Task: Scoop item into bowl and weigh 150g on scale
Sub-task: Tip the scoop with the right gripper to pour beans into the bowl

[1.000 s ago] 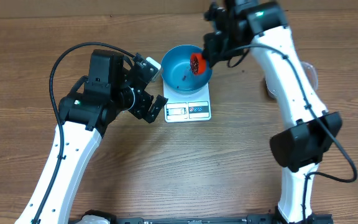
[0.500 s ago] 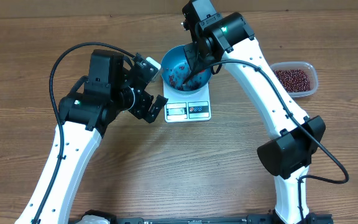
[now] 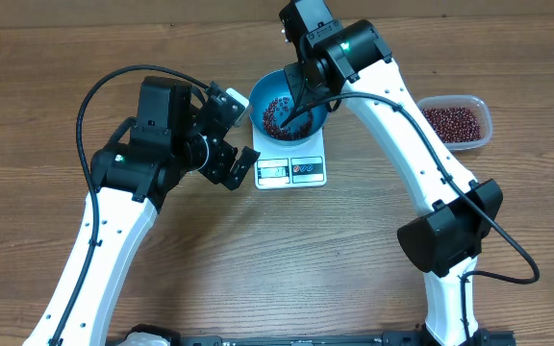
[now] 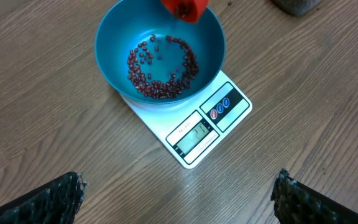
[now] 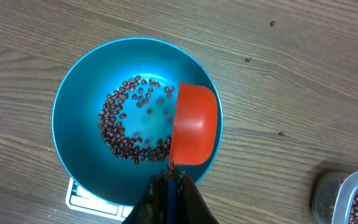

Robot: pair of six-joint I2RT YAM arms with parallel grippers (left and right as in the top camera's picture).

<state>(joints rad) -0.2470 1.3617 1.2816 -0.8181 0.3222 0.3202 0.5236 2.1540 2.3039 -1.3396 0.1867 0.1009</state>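
On the near side of the scale (image 3: pixel 291 165), the wooden table (image 3: pixel 287 259) stretched between the two white arms. Just left of the scale, the left gripper (image 3: pixel 242 138) hung with its jaws spread wide and nothing between them. In its wrist view the two dark fingertips (image 4: pixel 64 196) sat at the lower corners.

The scale was a flat white rectangle, with its display window (image 4: pixel 191 134) and a label panel along its near edge. The digits were too small to read. The blue bowl (image 3: pixel 261 101) sat on the far part of the scale and covered most of the platform. The beans (image 5: pixel 114 130) lay in a loose crescent across the bowl's bottom, and a few near the middle were blurred.

Over the right side of the bowl, above the scale, an orange-red scoop (image 5: pixel 194 124) was tipped with its smooth outer side towards the right wrist camera. The right gripper (image 5: pixel 169 196) was clenched on the scoop's thin handle, reaching in from the far right of the scale.

Well to the right of the scale, about level with the bowl, a clear tub (image 3: pixel 485 123) held more beans. A few stray beans (image 5: pixel 248 60) lay apart on the table beyond the scale's far side.
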